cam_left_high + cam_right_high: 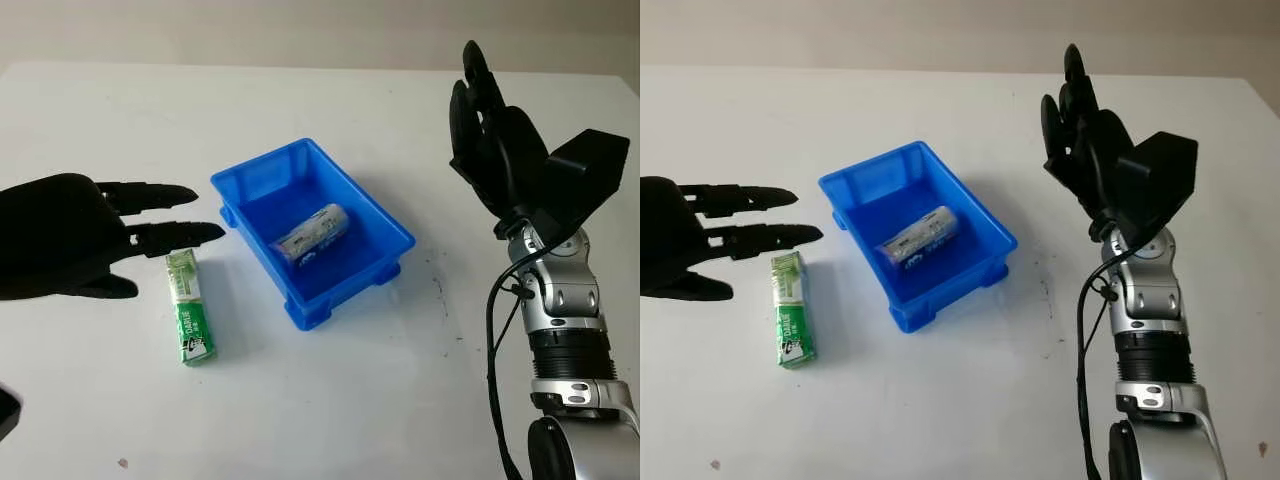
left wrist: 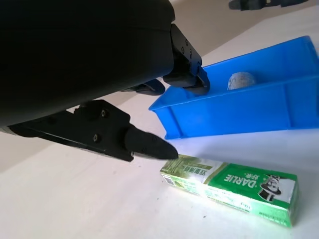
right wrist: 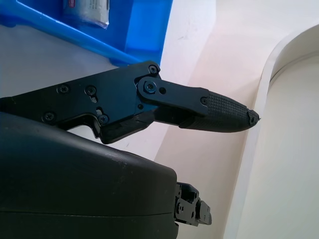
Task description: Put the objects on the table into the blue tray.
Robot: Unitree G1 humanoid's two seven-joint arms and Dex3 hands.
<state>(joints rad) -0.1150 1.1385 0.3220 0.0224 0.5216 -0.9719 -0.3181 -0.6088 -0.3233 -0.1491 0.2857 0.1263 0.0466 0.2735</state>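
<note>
The blue tray sits near the middle of the tabletop with a white cylinder lying inside it. A green toothpaste box lies flat just beside the tray's left side. The left hand hovers open over the box's far end, holding nothing; its wrist view reveals the fingertips clear of the carton. The right hand is raised, open, toward the right edge.
</note>
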